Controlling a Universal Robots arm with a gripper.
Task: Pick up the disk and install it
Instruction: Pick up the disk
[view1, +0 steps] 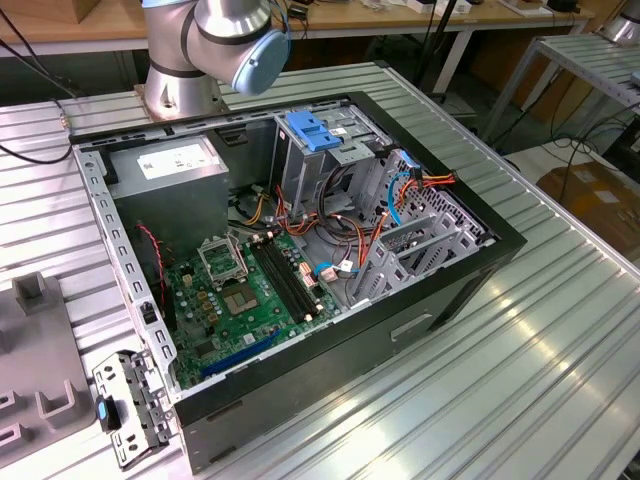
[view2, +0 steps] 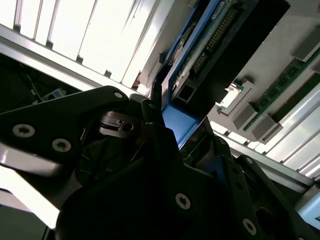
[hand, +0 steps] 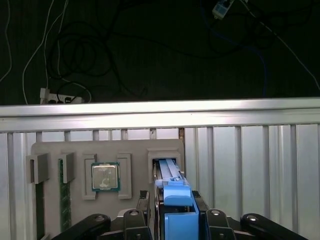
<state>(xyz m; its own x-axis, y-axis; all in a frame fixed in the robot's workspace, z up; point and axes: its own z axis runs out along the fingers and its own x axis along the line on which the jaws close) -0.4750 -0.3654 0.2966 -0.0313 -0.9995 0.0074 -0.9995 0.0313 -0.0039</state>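
Exterior view: ribbed aluminium table; open black case with green motherboard, boxy grey supply, blue plastic latch atop grey cage; glossy silver-and-blue arm behind. Second wrist view: matte black gripper, jaws clamped on disk, a flat slab in a blue plastic carrier with its green board side bare; green memory sticks nearby. First wrist view: disk edge-on, upright in a slot of the grey moulded tray, pinched between the jaws; square chip in the neighbouring pocket.
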